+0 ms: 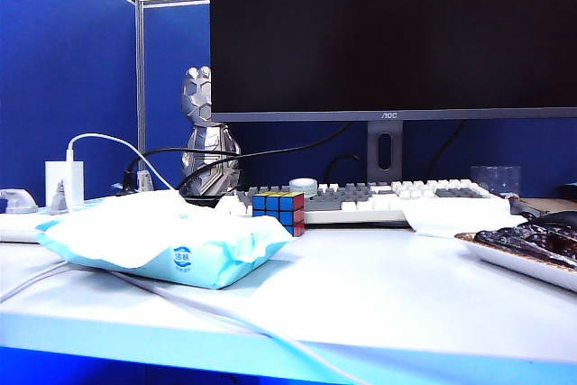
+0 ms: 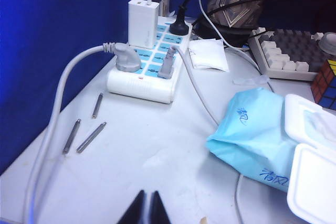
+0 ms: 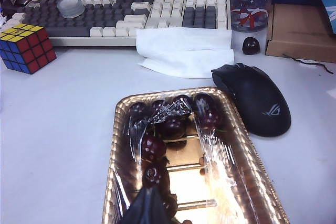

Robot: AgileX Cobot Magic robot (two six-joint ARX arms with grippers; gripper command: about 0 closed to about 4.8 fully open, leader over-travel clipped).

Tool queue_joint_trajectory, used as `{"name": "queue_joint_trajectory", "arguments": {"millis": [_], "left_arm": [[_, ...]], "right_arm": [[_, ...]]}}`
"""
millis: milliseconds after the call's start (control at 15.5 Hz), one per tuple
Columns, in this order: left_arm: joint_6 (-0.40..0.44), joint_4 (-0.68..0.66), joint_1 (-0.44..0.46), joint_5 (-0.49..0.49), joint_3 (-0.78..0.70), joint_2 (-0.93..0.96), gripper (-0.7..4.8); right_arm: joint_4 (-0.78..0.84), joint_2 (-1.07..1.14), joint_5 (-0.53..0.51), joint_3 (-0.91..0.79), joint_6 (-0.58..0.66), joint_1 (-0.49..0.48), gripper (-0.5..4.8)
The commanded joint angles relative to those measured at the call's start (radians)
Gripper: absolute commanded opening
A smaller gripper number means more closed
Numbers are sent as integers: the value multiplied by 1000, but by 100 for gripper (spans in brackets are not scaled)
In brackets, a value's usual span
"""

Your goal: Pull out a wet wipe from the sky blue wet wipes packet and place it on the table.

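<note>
The sky blue wet wipes packet [image 1: 194, 259] lies on the left of the table [image 1: 379, 295]. In the left wrist view the packet [image 2: 252, 140] has its white flip lid [image 2: 315, 187] open. A little pale wet wipe [image 2: 321, 121] shows in the opening; none lies loose on the table. My left gripper [image 2: 148, 196] is shut and empty, hovering over bare table short of the packet. My right gripper [image 3: 149, 195] is shut and empty, over the near end of a gold tray [image 3: 118, 182]. Neither gripper shows in the exterior view.
A power strip [image 2: 149, 69] with plugs and cables, and three metal pins [image 2: 90, 137], lie beyond the left gripper. A colour cube [image 1: 278, 211], keyboard [image 1: 379, 200], flat white paper sheet [image 3: 184, 51], black mouse [image 3: 257, 98], glass [image 3: 252, 1] and monitor [image 1: 388, 33] sit further back.
</note>
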Motion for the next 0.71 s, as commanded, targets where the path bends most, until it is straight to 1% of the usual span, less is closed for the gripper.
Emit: {"name": "queue_joint_trajectory", "arguments": {"millis": [65,129,194,323,516,581,645,710], "left_arm": [[-2,-12,2,4,-2,-3,16],[-2,-13,2,4,-2,-3,15],[-2,-13,2,4,-2,-3,-6],[-3,-13,2,6,-2,-3,-6],[-7,-8,2,71,-2,-3,-6],[-20,5,2,106,-2,-3,-6],[-63,37,2,165,-2,-3,-6],[-144,68,2,201,-2,-3,-6]], "right_arm": [[-3,0,2,1,3,0,-1],[-3,0,2,1,3,0,0],[-3,0,2,1,3,0,-1],[-3,0,2,1,3,0,-1],[-3,0,2,1,3,0,0],[-3,0,2,1,3,0,-1],[-3,0,2,1,3,0,0],[-3,0,2,1,3,0,-1]]}}
